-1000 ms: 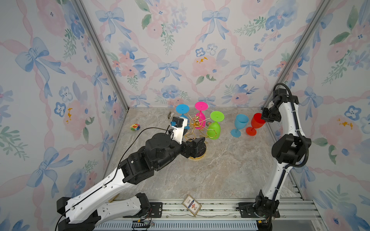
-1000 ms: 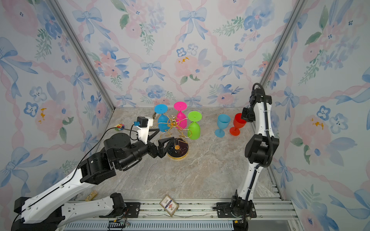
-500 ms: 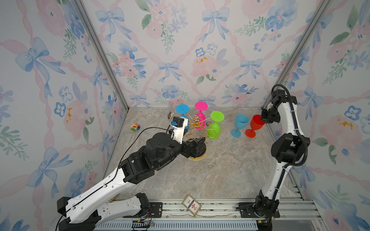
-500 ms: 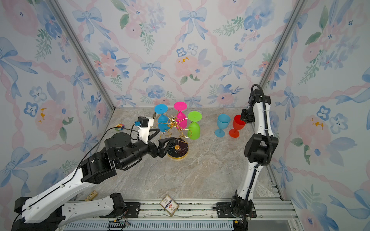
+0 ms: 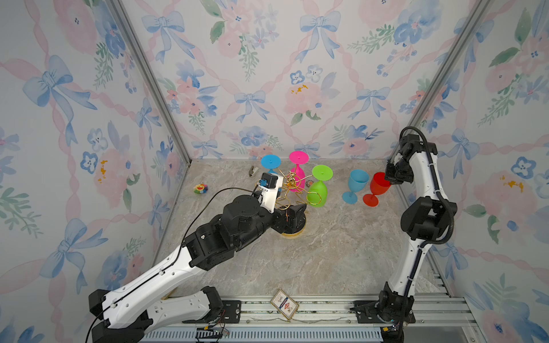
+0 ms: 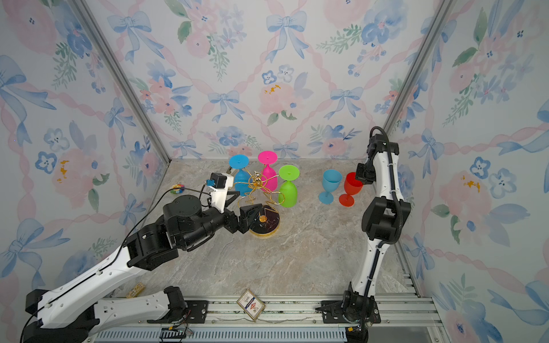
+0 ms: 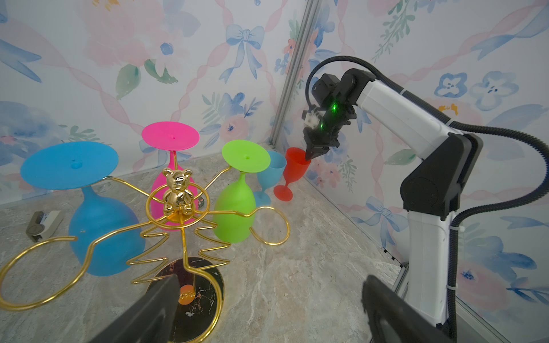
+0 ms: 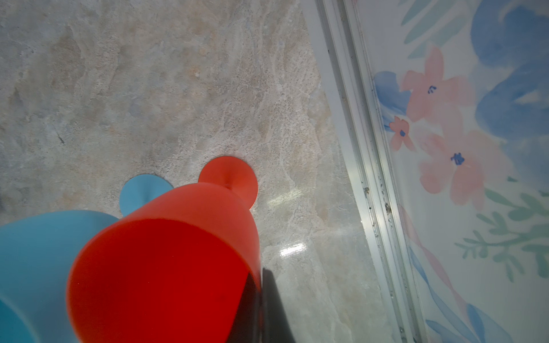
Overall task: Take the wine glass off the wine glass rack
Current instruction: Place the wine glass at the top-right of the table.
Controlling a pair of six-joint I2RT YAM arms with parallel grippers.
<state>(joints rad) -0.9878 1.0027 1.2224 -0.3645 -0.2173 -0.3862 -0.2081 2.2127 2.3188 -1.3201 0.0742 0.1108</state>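
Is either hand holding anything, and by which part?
The right hand pinches the red wine glass by its rim; the left hand is open, holding nothing.

Right wrist view crops the blue glass [image 8: 38, 252]

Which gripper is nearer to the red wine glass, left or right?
Right. The right gripper has its jaws shut on the rim of the red wine glass. The left gripper, jaws open, sits at the wine glass rack, far from that glass.
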